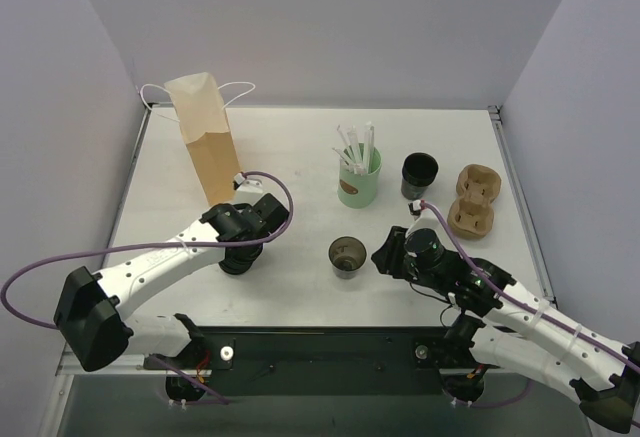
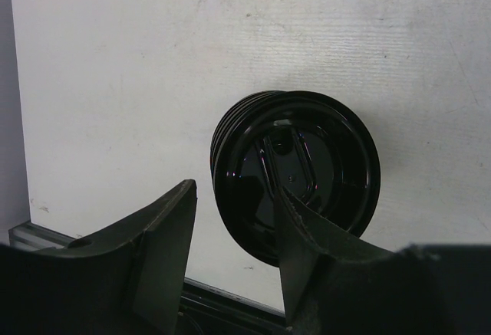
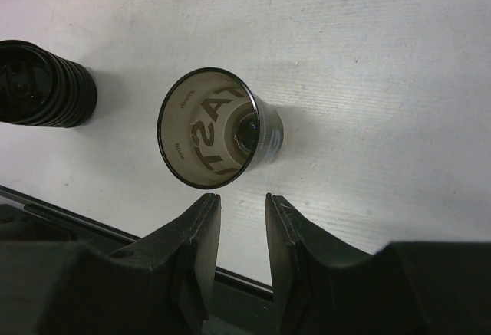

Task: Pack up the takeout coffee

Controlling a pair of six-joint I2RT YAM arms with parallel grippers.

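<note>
The takeout coffee cup [image 1: 347,255] stands upright at the table's front centre. It is dark, its top is open and no lid is on it. The right wrist view looks into its pale, lettered inside [image 3: 219,128]. My right gripper [image 1: 385,256] [image 3: 242,197] hovers just to the right of the cup, apart from it. Its jaws are open a narrow gap with nothing between them. A stack of black ringed lids [image 2: 295,174] [image 1: 238,262] lies under my left gripper [image 1: 243,249] [image 2: 234,191]. That gripper is open and straddles the stack's near rim, with one finger [image 2: 307,231] over the top lid.
A brown paper bag [image 1: 205,142] with white handles stands at the back left. A mint-green cup with white straws [image 1: 358,179], a black cup [image 1: 420,175] and a brown cardboard cup carrier [image 1: 472,200] sit at the back right. The table's front rail [image 3: 46,212] is close.
</note>
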